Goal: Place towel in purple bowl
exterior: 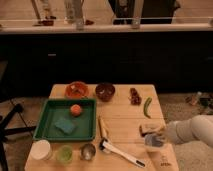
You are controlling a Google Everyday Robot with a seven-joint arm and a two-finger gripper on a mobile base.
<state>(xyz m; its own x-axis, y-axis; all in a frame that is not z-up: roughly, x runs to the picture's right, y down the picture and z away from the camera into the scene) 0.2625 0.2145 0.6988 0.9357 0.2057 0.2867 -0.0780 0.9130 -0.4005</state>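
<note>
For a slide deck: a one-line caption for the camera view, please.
Gripper holds the towel at the table's near right corner; purple bowl sits at the far edge.

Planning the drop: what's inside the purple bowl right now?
The purple bowl shows only a dark inside. No object is discernible, though its near wall hides part of the floor. The gripper, shut on the towel, is at the front right corner of the table.

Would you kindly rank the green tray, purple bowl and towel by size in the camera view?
Largest: green tray.
Alike, unranked: purple bowl and towel, in the hand, front right of the table.
</note>
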